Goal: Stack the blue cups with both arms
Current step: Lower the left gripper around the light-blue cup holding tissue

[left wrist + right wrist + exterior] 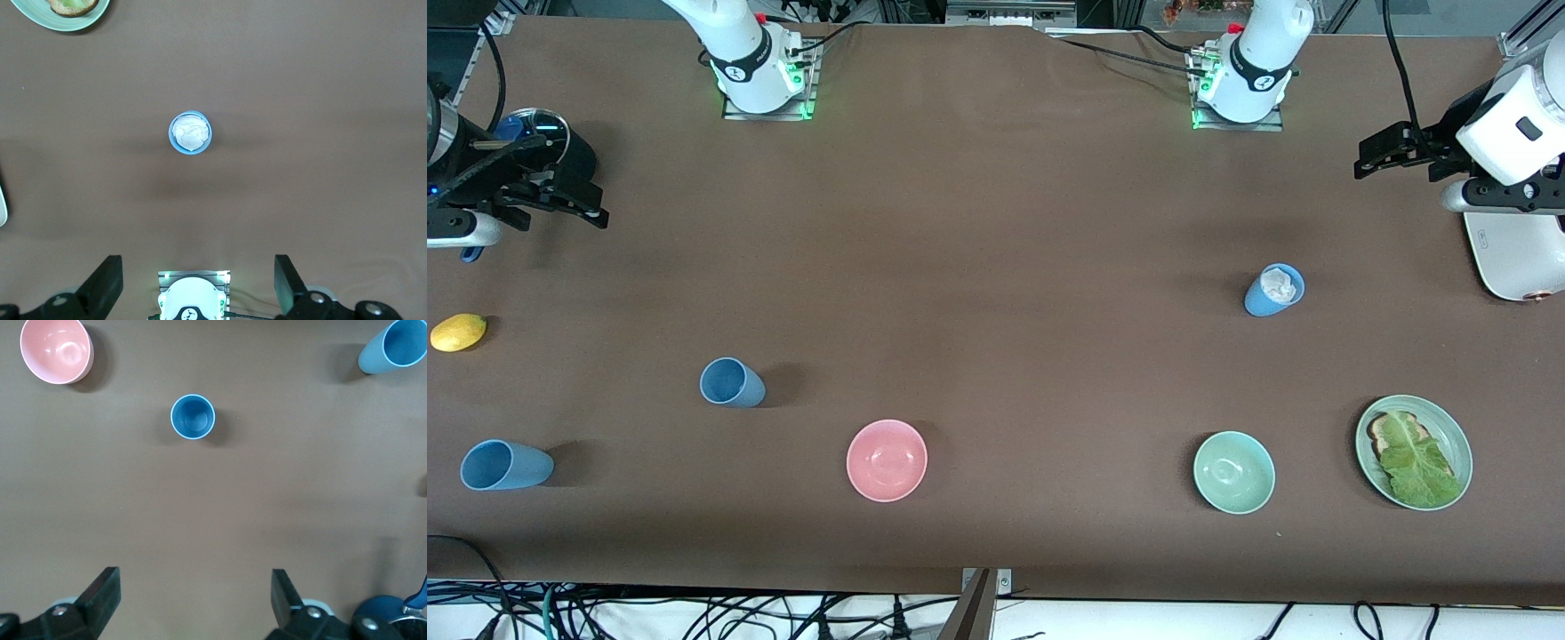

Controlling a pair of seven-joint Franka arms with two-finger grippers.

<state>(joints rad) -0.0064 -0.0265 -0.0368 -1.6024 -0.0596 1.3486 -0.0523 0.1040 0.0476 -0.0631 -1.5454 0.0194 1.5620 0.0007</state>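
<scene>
Three blue cups stand apart on the brown table. One cup (732,383) (193,417) is toward the right arm's end. A second (505,465) (393,347) stands nearer the front camera, by the table's end. The third (1274,290) (191,133), toward the left arm's end, has crumpled white stuff inside. My right gripper (574,194) (193,593) hangs open and empty over the right arm's end of the table. My left gripper (1369,156) (197,280) hangs open and empty over the left arm's end. Neither gripper touches a cup.
A pink bowl (887,460) (55,350) and a mint-green bowl (1233,472) sit near the front edge. A green plate (1461,449) (40,21) holds toast and lettuce. A lemon (458,332), a dark lidded pot (538,133) and a white appliance (1516,258) stand at the table's ends.
</scene>
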